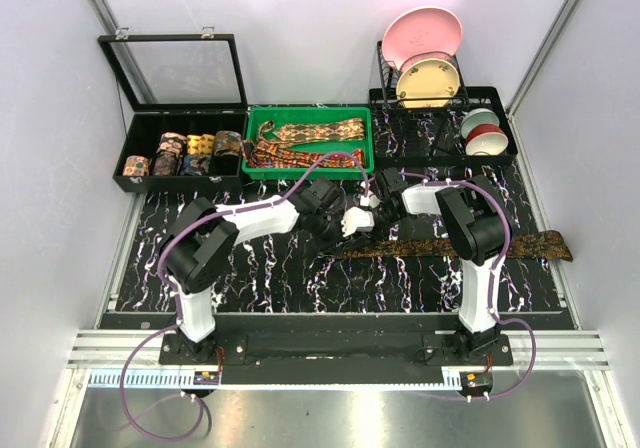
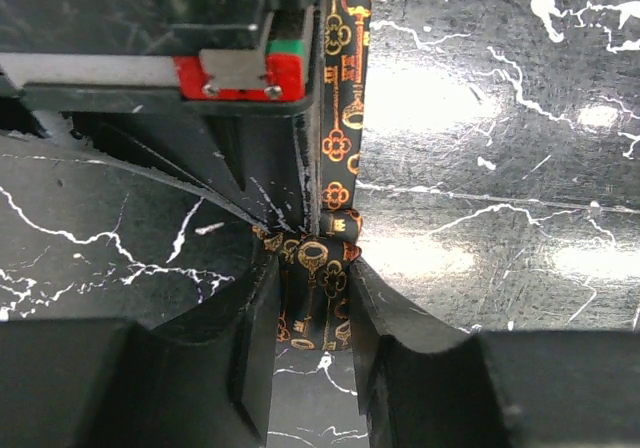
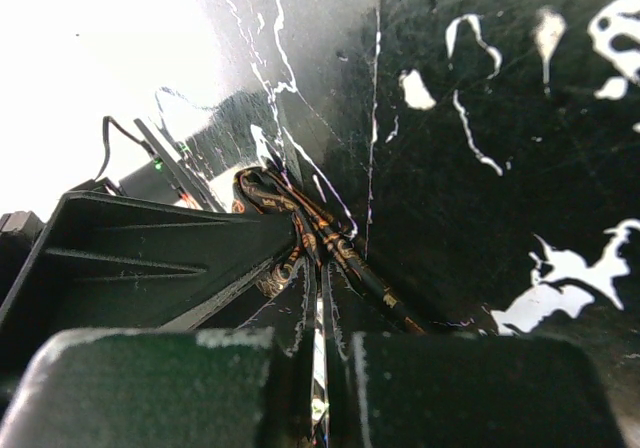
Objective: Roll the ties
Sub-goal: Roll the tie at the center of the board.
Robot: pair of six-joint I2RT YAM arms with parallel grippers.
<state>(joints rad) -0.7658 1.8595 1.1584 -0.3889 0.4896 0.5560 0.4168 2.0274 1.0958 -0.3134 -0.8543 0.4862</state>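
Observation:
One tie (image 1: 480,246), dark with a gold key pattern, lies flat across the marble table (image 1: 260,278) and reaches toward the right edge. Its left end is folded into a small roll (image 2: 318,283). My left gripper (image 2: 313,268) is shut on that roll, one finger pressing each side. From there the tie (image 2: 345,88) runs away over the table. My right gripper (image 3: 318,258) has its fingers together, pinching the tie's fold (image 3: 270,196) at their tips. Both grippers meet at the table's middle, the left gripper (image 1: 352,223) just left of the right gripper (image 1: 372,206).
A green tray (image 1: 255,133) at the back holds loose ties (image 1: 310,130). Left of it an open black box (image 1: 130,140) holds several coiled ties (image 1: 185,153). A dish rack (image 1: 385,68) with plates (image 1: 425,33) and bowls (image 1: 480,133) stands at the back right.

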